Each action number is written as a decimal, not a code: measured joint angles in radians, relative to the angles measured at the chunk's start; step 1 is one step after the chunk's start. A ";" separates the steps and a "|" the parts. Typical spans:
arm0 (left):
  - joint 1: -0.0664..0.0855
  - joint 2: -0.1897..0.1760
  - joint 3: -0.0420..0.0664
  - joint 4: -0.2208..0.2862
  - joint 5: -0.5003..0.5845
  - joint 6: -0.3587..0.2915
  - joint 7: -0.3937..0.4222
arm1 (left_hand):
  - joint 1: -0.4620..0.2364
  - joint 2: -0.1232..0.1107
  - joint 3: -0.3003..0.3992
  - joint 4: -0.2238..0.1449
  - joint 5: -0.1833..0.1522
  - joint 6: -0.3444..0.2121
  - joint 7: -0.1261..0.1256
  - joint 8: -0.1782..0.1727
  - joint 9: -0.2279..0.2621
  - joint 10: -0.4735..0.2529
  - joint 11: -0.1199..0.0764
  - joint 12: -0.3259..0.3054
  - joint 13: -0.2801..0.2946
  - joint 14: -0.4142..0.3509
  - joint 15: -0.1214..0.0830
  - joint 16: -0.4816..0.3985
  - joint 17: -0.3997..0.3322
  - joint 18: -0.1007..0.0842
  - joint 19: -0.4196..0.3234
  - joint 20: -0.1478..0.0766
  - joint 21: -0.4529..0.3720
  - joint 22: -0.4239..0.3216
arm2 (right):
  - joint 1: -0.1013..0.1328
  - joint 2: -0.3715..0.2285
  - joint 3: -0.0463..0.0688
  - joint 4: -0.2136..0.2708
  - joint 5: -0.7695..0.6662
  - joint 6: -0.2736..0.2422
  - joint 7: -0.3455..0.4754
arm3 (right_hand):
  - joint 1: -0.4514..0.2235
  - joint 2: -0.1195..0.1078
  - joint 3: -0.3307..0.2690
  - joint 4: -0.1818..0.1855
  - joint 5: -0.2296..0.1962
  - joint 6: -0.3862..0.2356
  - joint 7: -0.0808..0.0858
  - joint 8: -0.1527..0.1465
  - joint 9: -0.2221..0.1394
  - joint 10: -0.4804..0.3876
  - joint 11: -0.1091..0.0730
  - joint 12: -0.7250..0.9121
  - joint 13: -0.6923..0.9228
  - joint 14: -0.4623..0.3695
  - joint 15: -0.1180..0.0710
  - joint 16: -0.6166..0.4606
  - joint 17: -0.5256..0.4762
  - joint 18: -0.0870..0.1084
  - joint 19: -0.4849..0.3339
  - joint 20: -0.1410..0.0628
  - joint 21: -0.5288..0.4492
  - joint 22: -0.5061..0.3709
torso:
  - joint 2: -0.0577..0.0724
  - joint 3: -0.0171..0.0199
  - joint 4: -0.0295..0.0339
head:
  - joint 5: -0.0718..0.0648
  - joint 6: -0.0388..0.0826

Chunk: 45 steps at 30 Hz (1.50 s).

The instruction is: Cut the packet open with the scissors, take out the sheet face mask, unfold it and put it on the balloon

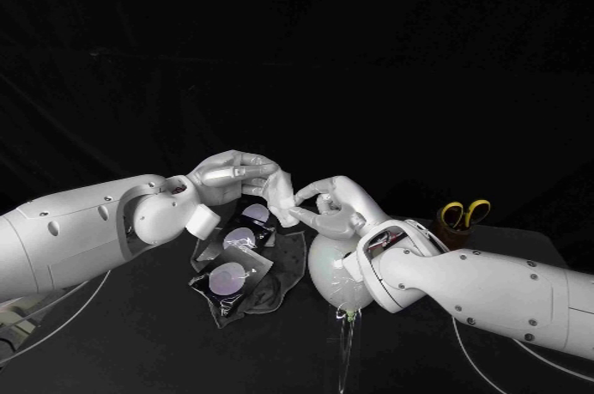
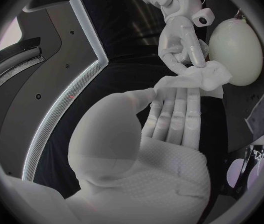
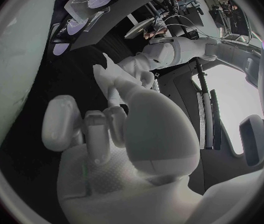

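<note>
1. You've got the sheet face mask up in the air between the two hands. It's a small white bunch, mostly folded as far as I can tell.
2. Your left hand has one end of it. In the left wrist view the mask sits at the tips of the straight fingers, with the thumb reaching in to pinch it.
3. Your right hand pinches the other end, fingers curled in tight on the mask. The two hands are almost touching.
4. The balloon is right under the right hand, pale and just beside the wrist.
5. The packet lies on the black table below the left hand, dark with light round patches, next to the balloon.
6. The scissors, yellow handles, sit well apart beyond the right arm.
</note>
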 measured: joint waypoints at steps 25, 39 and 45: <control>0.000 0.001 0.000 0.002 -0.001 -0.002 -0.001 | 0.001 0.001 0.000 0.000 0.002 -0.002 -0.002 0.003 0.000 0.000 0.000 0.000 0.000 0.003 0.004 -0.004 -0.002 -0.001 0.000 0.000 0.000 0.000 | 0.000 0.030 0.000 -0.025 0.014 0.029 0.000 | -0.008 0.000 -0.011 0.011 0.000 -0.026 0.016 -0.025 -0.015 0.001 0.015 -0.020 0.000 0.000 0.014 0.001 0.000 0.000 -0.012 0.012 -0.016 0.000 | 0.000 -0.0007 0.0005 | -0.001 -0.005; 0.000 0.000 0.000 0.002 -0.006 -0.002 -0.001 | 0.001 0.001 0.000 0.000 0.001 -0.002 -0.002 0.002 0.000 0.000 0.000 0.000 0.000 0.003 0.004 -0.004 -0.002 -0.002 0.000 0.000 0.000 0.000 | 0.000 0.021 0.000 -0.022 0.043 0.029 0.019 | -0.028 0.089 -0.006 0.071 0.000 0.014 -0.002 -0.011 -0.011 -0.003 0.012 -0.007 0.003 0.000 0.014 -0.001 0.000 0.000 -0.003 0.014 0.015 0.000 | 0.000 -0.0001 0.0003 | 0.000 -0.006; 0.000 -0.001 0.000 0.001 -0.012 -0.003 -0.002 | 0.000 0.000 0.000 0.000 0.000 -0.001 -0.001 0.002 0.000 0.000 0.000 0.000 0.000 0.002 0.004 -0.004 -0.002 -0.008 0.000 0.000 0.000 0.000 | 0.000 0.010 0.000 -0.017 0.058 0.045 0.033 | -0.049 0.077 -0.026 0.098 0.000 -0.014 0.011 -0.027 -0.019 -0.003 0.012 -0.016 0.002 0.000 0.014 0.000 0.000 0.000 -0.003 0.014 0.000 0.000 | 0.000 -0.0001 0.0001 | 0.002 -0.006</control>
